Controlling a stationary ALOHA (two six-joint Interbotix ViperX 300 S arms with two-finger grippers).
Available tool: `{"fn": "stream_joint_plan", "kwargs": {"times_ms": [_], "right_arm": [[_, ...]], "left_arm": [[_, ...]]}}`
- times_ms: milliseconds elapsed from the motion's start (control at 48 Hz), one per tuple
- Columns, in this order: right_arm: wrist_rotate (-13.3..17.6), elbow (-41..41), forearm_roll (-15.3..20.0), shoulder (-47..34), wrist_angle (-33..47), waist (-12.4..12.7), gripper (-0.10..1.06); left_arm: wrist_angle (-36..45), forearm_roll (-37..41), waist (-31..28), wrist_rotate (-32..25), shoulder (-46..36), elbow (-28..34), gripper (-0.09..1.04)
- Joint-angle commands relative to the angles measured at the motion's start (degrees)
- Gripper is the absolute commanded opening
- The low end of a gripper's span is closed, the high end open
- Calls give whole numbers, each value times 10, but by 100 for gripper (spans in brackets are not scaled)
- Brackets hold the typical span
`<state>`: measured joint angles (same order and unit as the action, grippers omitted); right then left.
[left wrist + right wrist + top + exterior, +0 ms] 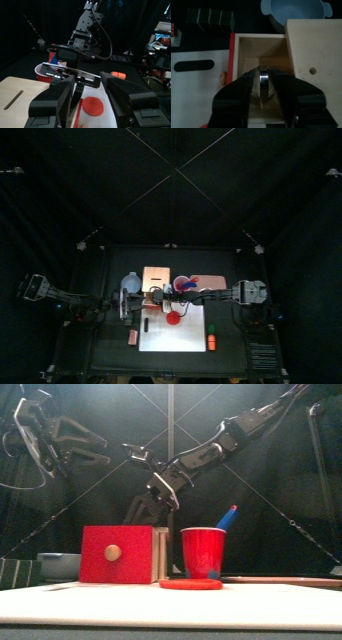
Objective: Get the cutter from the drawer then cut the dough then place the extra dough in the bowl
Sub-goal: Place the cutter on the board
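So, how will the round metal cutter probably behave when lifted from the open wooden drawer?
The round metal cutter sits edge-on between the jaws of the right gripper, so it may pivot or roll if the grip loosens. Its shiny surface looks slippery. It seems thin, probably light and stiff.

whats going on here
The right claw is down in the open drawer, shut on the cutter. The left claw hangs open by the board. The dough lies uncut on the board, and the bowl looks empty.
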<state>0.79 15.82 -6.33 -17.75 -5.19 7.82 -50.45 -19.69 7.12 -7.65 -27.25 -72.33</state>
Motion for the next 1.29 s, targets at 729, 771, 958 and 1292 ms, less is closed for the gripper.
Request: {"fn": "stream_joint_plan", "kwargs": {"times_ms": [729,771,958,1292], "right_arm": [[-3,-5,-6,103,-18,-2,41],[-3,-3,-6,111,-18,-2,41],[-3,18,-6,154,-18,-2,41],[-1,146,6,277,-20,-26,42]], "left_arm": [[-4,-1,-2,3,-1,5,83],[-4,-1,-2,3,-1,5,83],[-4,-6,-2,3,-1,2,83],[-4,-19,-22,-2,-1,2,83]]}}
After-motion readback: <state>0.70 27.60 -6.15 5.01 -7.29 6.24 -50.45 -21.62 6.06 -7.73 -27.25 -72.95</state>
